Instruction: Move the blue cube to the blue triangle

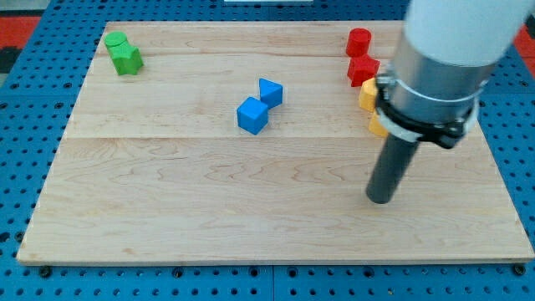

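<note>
1. Eight small blocks lie on a pale wooden board (167, 217) that sits on a blue perforated table (25, 100).
2. The blue cube (252, 115) rests a little above the middle of the frame, and the blue triangular block (270, 91) sits just up and to its right, the two touching or very nearly so at a corner.
3. My tip (380, 199), the lower end of a straight dark rod under a white and grey arm housing (447, 58), stands on the board at right of centre, well apart from both blue blocks, lower and to their right. The arm carries no hand or jaws, so nothing is held.
4. Two green blocks (124, 53), shapes unclear, huddle in the upper left corner near the board's top and left edges.
5. A red cylinder (359, 41) and a red block (362, 70) stand at the upper right, close to the top edge.
6. Two yellow blocks (368, 96) sit just below the red ones, partly hidden by the arm housing.
7. Bare wood stretches across the whole lower half of the board and the left middle, between the green pair and the blue pair.
</note>
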Tool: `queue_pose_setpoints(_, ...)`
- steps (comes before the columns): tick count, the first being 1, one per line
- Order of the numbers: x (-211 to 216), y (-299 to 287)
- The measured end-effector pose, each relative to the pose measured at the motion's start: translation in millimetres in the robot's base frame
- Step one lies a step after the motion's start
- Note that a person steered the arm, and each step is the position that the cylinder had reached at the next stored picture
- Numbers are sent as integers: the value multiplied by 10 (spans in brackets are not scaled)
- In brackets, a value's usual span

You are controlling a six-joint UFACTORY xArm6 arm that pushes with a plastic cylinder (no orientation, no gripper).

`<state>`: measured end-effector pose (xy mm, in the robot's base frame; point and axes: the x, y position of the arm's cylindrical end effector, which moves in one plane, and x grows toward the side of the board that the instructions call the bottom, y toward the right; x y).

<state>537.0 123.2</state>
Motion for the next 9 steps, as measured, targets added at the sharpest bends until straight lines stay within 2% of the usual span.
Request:
queue_pose_setpoints(1,-196,-240)
queue_pose_setpoints(3,-769,-1199)
queue_pose_setpoints(4,-816,-1603)
queue_pose_setpoints(7,-1136,-1462)
queue_pose_setpoints(8,-1088,-1103)
queue_pose_setpoints(9,-1202,-1089)
